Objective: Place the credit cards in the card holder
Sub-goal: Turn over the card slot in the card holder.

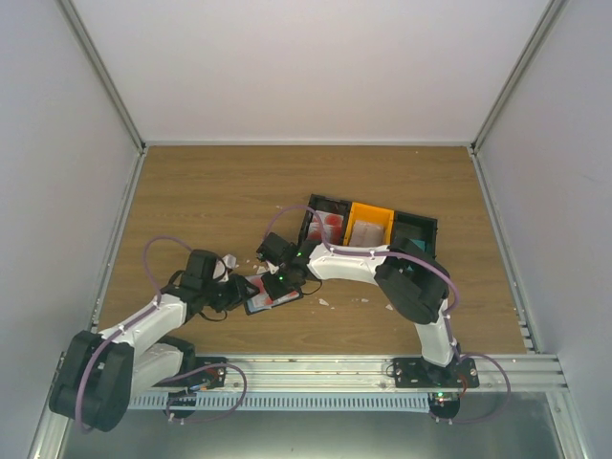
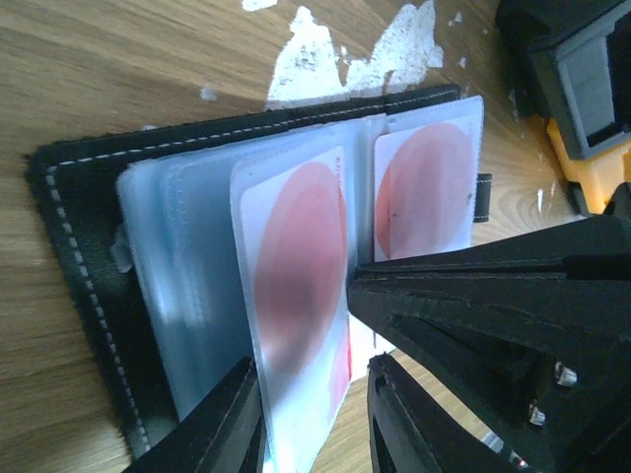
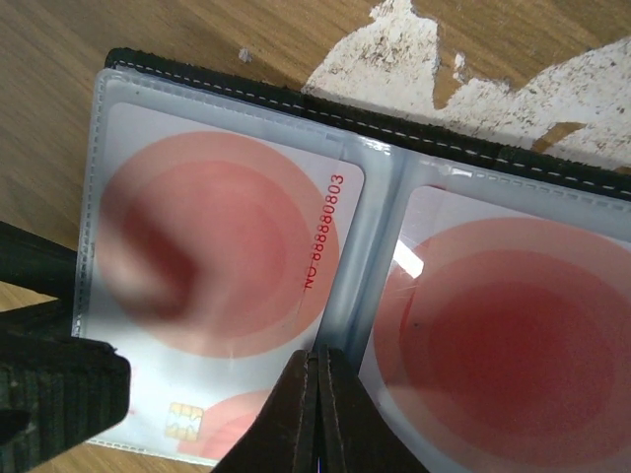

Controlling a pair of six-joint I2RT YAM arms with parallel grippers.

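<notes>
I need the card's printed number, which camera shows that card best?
Right wrist: the card fills the frame, number legible. Left wrist shows it blurred, number unseen; top view, just a red speck.

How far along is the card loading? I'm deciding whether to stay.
Done: two red-and-white cards sit in the open card holder's clear sleeves. In hand: the left gripper straddles one sleeved card; the shut right gripper rests on the spine. Left: more red cards appear to lie in the black bin.
</notes>
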